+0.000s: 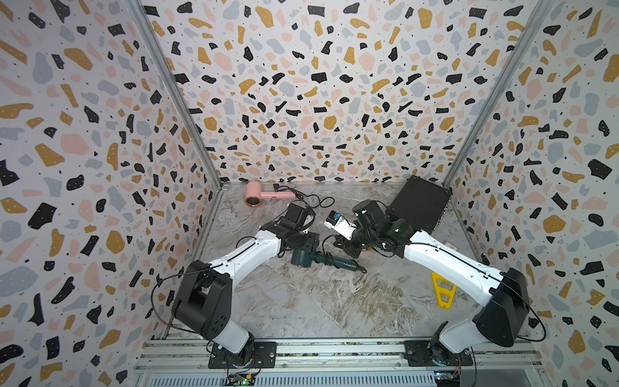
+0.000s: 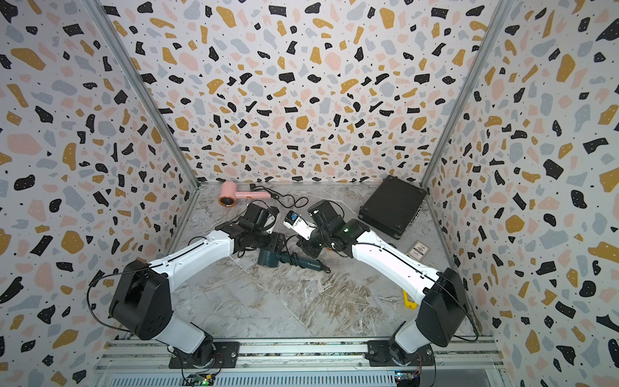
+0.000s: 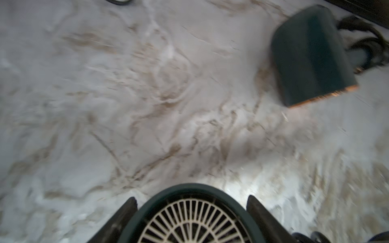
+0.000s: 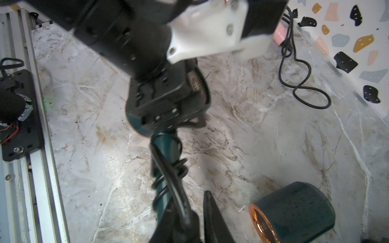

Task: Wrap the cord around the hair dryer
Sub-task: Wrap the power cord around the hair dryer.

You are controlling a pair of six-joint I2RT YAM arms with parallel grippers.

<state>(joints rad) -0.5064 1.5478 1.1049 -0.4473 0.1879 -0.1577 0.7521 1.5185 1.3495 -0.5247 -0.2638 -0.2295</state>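
Right wrist view: we are pinching the thin black cord (image 4: pixel 168 168) in our right gripper (image 4: pixel 199 203), to pull its turns taut.
Left gripper (image 3: pixel 191 198): we are clamping the dark green plastic hair dryer (image 3: pixel 191 221) by its grilled head, steadying it for wrapping.
Dryer place: lying near the dark green copper-rimmed cylinder (image 4: pixel 294 210).

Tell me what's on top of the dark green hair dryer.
The left gripper sits over the hair dryer, clamping its head by the grille end; cord coils around the handle. The gripper hides part of the head in both top views.
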